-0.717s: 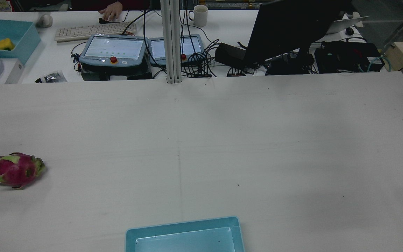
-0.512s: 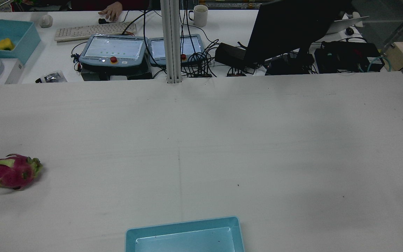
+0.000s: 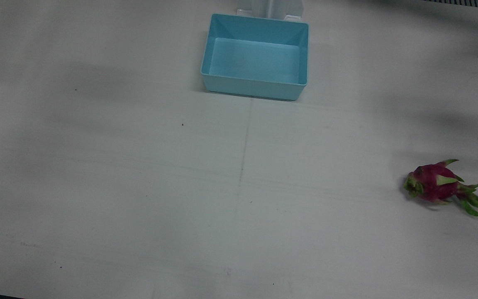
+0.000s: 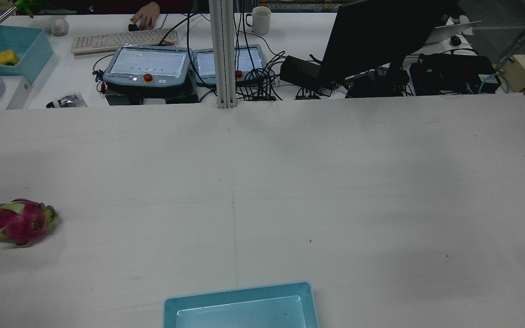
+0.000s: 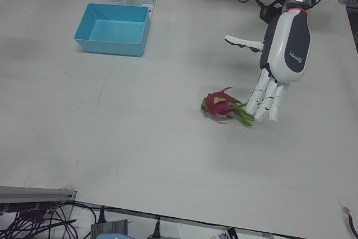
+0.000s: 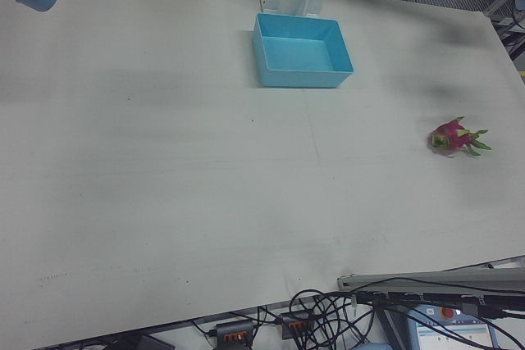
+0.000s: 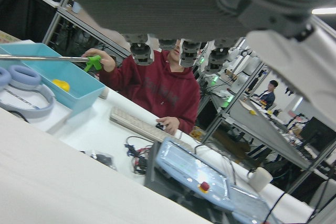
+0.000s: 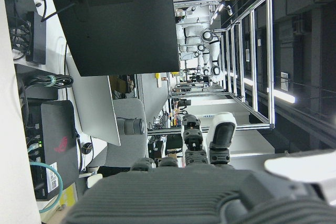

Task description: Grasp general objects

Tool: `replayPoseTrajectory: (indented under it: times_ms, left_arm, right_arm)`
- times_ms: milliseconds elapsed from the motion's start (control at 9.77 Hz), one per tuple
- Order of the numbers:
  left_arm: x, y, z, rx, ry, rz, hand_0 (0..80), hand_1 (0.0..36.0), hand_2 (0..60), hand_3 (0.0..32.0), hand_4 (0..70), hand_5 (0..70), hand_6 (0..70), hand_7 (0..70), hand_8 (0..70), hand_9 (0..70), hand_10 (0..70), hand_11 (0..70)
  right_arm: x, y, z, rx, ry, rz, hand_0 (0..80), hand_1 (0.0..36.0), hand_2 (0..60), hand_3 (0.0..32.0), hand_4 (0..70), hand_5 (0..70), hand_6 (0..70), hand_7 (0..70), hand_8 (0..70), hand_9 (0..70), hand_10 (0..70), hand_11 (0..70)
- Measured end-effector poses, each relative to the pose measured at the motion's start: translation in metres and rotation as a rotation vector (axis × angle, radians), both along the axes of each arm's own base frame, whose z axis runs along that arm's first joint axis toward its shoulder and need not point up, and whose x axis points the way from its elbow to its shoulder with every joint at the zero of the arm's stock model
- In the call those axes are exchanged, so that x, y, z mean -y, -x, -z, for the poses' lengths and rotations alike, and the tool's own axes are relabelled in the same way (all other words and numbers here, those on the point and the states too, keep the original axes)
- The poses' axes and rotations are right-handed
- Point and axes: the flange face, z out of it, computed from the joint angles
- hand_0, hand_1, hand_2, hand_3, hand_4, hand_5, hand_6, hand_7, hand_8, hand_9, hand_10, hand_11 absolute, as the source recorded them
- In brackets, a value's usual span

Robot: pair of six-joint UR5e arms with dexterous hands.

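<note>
The magenta, green-scaled dragon fruit (image 5: 221,106) is seen lying well away from the light-blue plastic bin (image 5: 113,29), long axis pointing at the left hand (image 5: 278,71), which hangs spread and empty just beyond its leafy end; the right hand (image 8: 199,182) is far off, open and empty

1 dragon fruit (image 3: 434,187), 1 blue bin (image 3: 255,89) on table, 2 hands.

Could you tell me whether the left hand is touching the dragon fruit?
No. In the left-front view the left hand overlaps the dragon fruit leaf tips, but it is well above them.
</note>
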Motion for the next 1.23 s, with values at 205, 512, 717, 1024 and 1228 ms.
replayPoseTrajectory:
  times_ms: [205, 512, 717, 1024, 1228]
  left_arm:
    - [-0.01, 0.005, -0.006, 0.152, 0.072, 0.008, 53.5, 17.9, 0.0, 29.8, 0.0, 5.0, 0.0, 13.9, 0.0, 1.3, 0.0, 0.0]
    - [-0.031, 0.015, -0.039, 0.23, 0.142, 0.037, 50.5, 15.1, 0.0, 21.0, 0.0, 4.1, 0.0, 12.8, 0.0, 1.1, 0.0, 0.0]
    - [-0.033, 0.013, -0.041, 0.195, 0.074, 0.04, 48.2, 11.0, 0.0, 18.4, 0.0, 1.4, 0.0, 10.4, 0.5, 0.6, 0.0, 0.0]
    - [0.012, -0.033, 0.004, 0.131, -0.105, 0.0, 49.6, 11.9, 0.0, 19.8, 0.0, 2.1, 0.0, 11.8, 0.0, 0.9, 0.0, 0.0]
    - [0.05, -0.072, 0.031, 0.108, -0.175, 0.001, 47.7, 9.6, 0.0, 16.2, 0.0, 0.0, 0.0, 11.1, 0.0, 0.8, 0.0, 0.0]
  right_arm:
    - [0.0, 0.0, 0.0, 0.0, 0.0, 0.0, 0.0, 0.0, 0.0, 0.0, 0.0, 0.0, 0.0, 0.0, 0.0, 0.0, 0.0, 0.0]
    - [0.0, 0.0, 0.0, 0.001, 0.0, 0.0, 0.0, 0.0, 0.0, 0.0, 0.0, 0.0, 0.0, 0.0, 0.0, 0.0, 0.0, 0.0]
    - [0.0, 0.0, 0.0, 0.001, 0.0, 0.0, 0.0, 0.0, 0.0, 0.0, 0.0, 0.0, 0.0, 0.0, 0.0, 0.0, 0.0, 0.0]
    - [0.0, 0.001, -0.001, 0.001, 0.001, 0.002, 0.0, 0.0, 0.0, 0.0, 0.0, 0.0, 0.0, 0.0, 0.0, 0.0, 0.0, 0.0]
    - [0.0, 0.001, -0.001, 0.001, 0.002, 0.002, 0.0, 0.0, 0.0, 0.0, 0.0, 0.0, 0.0, 0.0, 0.0, 0.0, 0.0, 0.0]
